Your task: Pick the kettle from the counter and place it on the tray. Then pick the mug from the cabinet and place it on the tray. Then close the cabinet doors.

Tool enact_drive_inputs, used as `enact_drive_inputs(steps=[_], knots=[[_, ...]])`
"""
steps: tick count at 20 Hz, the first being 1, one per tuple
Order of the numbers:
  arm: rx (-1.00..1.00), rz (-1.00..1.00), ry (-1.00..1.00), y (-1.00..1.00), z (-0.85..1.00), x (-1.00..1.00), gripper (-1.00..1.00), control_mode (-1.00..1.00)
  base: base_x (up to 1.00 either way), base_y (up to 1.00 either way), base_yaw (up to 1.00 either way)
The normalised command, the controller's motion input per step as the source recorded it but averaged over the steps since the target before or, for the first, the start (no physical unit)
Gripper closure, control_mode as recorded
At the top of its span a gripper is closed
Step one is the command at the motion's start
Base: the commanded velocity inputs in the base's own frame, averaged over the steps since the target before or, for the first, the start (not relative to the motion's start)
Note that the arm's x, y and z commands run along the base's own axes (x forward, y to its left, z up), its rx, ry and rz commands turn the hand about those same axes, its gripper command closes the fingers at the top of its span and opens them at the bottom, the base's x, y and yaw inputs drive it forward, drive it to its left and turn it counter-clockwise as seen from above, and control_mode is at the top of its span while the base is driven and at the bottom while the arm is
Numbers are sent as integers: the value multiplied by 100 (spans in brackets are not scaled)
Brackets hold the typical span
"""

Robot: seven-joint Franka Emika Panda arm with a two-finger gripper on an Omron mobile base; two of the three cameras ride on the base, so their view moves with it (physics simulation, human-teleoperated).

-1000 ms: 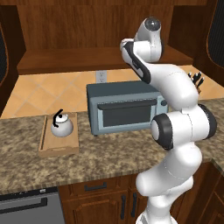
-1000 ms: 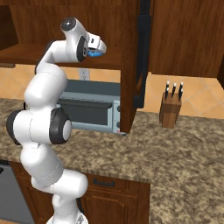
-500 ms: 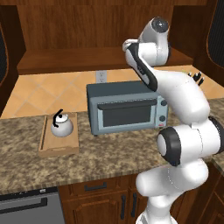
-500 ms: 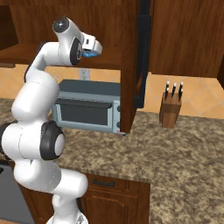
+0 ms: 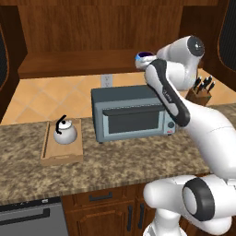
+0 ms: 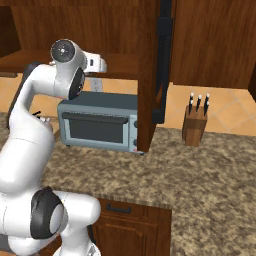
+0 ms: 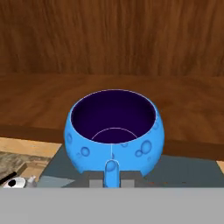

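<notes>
Blue mug point(image 7: 114, 133) gripped by tool point(image 7: 112, 177) above grey toaster oven point(image 5: 132, 114), kettle point(image 5: 64, 132) on tray point(image 5: 47, 154).

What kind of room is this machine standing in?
A home kitchen, rendered by computer: a speckled granite counter, a grey-blue toaster oven, a wooden knife block and a small silvery kettle on a wooden tray.

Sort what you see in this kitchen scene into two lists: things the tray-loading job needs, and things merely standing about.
Job: kettle on the tray; blue mug held in the gripper; cabinet; cabinet door; counter.

Standing about: toaster oven; knife block; wall socket.
</notes>
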Motion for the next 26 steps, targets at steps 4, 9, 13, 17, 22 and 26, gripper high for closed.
enact_drive_inputs(steps=[4, 9, 13, 17, 22, 26], knots=[[-7, 33, 2, 24, 5, -100, 100, -100, 0, 0, 0], [-12, 49, 9, 59, 0, -78, 100, -100, 0, 0, 0], [-8, 43, 17, 83, 0, -43, 100, -100, 0, 0, 0], [-9, 38, 21, 75, -12, -19, 100, -100, 0, 0, 0], [-11, 22, 3, 80, -83, -8, 100, -100, 0, 0, 0], [-13, 14, 0, 70, -100, -2, 100, -100, 0, 0, 0]])
